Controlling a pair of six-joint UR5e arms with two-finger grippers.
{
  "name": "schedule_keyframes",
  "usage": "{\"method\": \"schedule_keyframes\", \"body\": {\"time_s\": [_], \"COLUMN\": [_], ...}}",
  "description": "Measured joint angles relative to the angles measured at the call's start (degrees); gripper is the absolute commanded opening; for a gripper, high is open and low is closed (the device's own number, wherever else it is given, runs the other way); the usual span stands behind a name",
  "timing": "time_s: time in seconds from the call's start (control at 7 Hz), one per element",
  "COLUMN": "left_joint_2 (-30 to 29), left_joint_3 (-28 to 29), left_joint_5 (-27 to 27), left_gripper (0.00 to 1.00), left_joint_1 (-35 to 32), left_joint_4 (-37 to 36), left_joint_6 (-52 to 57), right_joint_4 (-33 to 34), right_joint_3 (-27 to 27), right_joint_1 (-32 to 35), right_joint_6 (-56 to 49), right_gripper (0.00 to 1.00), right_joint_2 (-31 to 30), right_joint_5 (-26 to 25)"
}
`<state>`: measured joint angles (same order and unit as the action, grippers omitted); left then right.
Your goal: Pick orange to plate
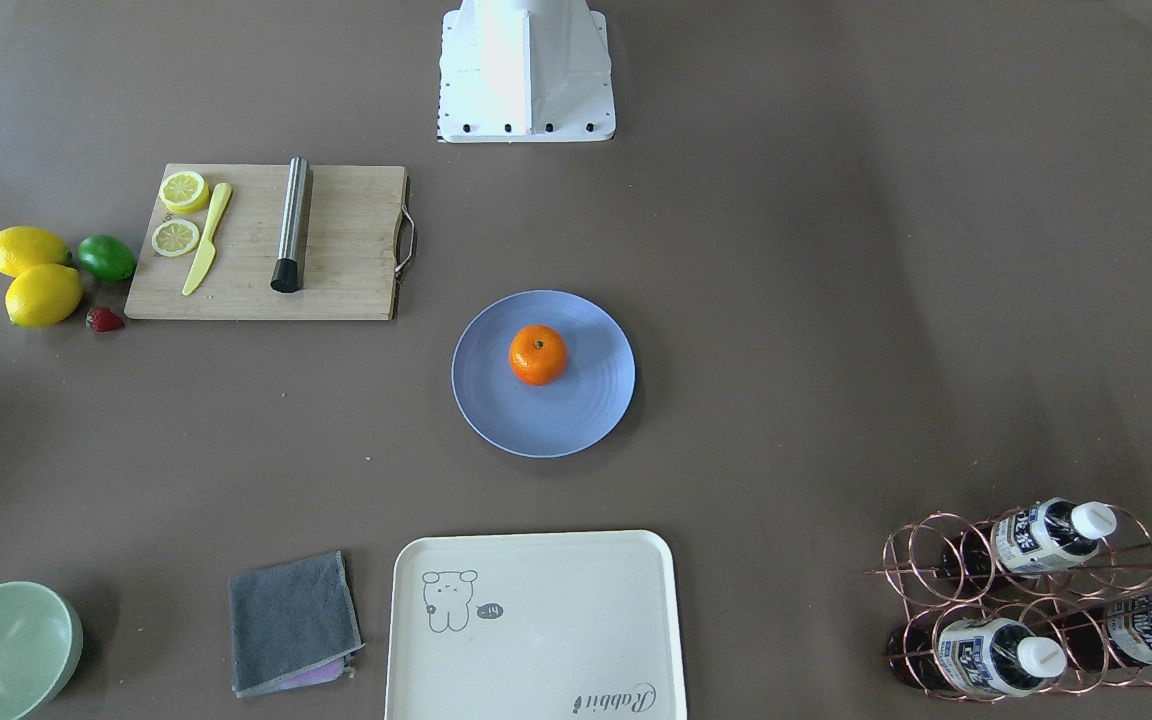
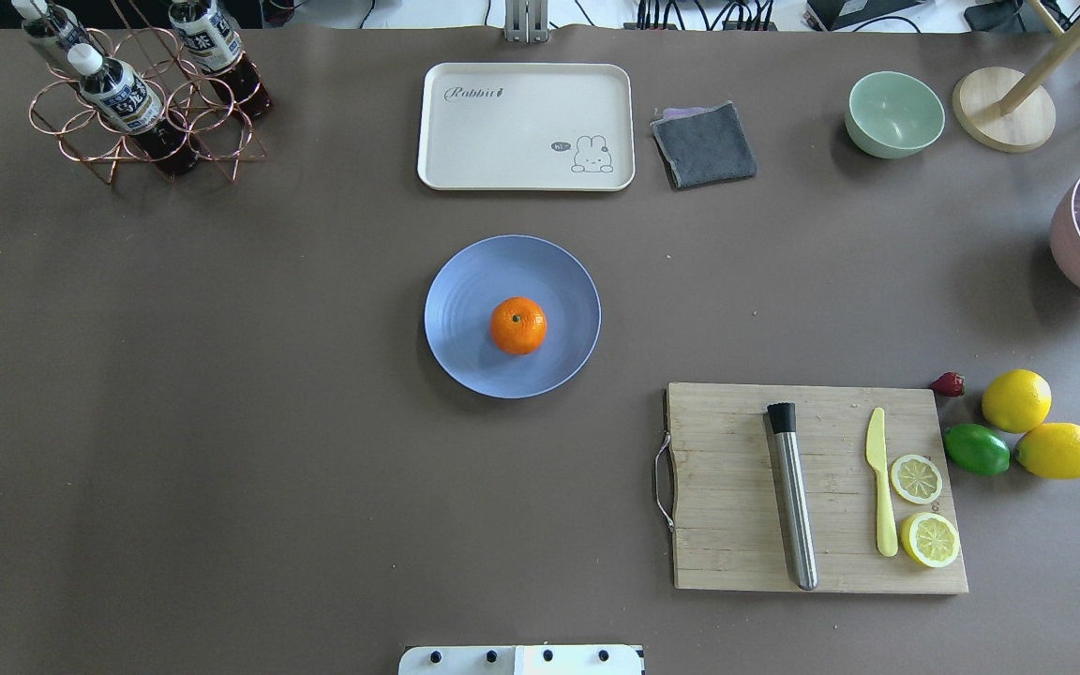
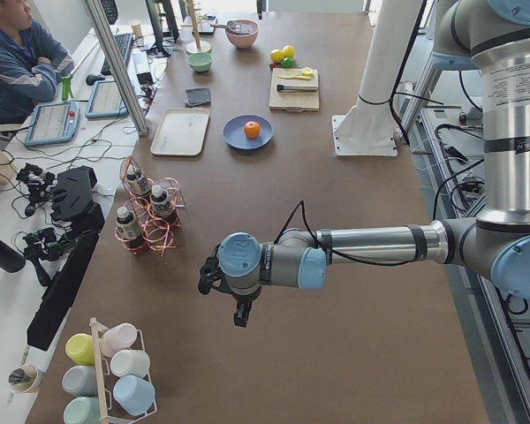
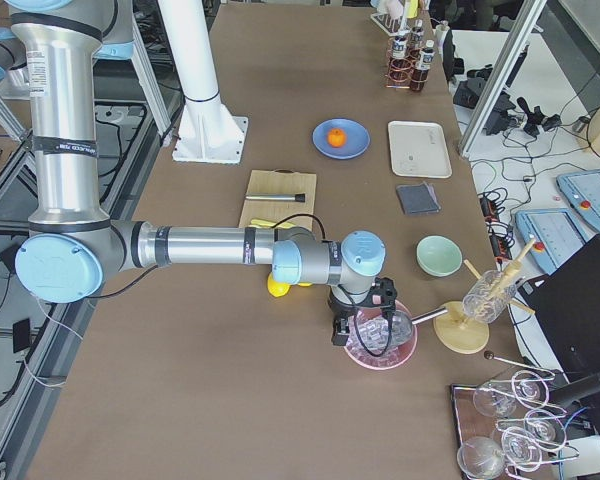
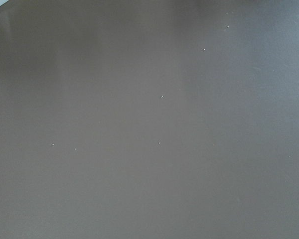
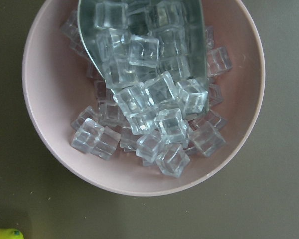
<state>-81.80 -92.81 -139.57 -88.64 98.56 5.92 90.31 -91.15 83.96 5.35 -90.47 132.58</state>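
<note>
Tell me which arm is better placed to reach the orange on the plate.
Right, narrowly. The orange already sits on the plate. The left tool hangs over bare table; the right tool hangs over the ice bowl, with the cutting board on its side.

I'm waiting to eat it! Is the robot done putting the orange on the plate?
Looks done: the orange sits on the blue plate, touching nothing else. In hand: nothing that I can see. The left gripper hangs over bare table at one end, and the right gripper over a pink bowl of ice cubes at the other. Left to do: nothing, it seems.
</note>
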Motion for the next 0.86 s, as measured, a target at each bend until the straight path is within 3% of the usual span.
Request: {"method": "schedule_keyframes", "body": {"time_s": [0.86], "left_joint_2": [0.4], "left_joint_3": [0.4], "left_joint_5": [4.4], "left_gripper": [0.99], "left_joint_1": [-0.7], "left_joint_4": [0.0], "left_joint_6": [-0.2], "right_joint_4": [0.0], "right_joint_3": [-1.6], "right_joint_1": [0.0], "right_joint_6": [0.0], "right_gripper": [1.0], "right_joint_2": [-0.5], "right_joint_5": [0.3]}}
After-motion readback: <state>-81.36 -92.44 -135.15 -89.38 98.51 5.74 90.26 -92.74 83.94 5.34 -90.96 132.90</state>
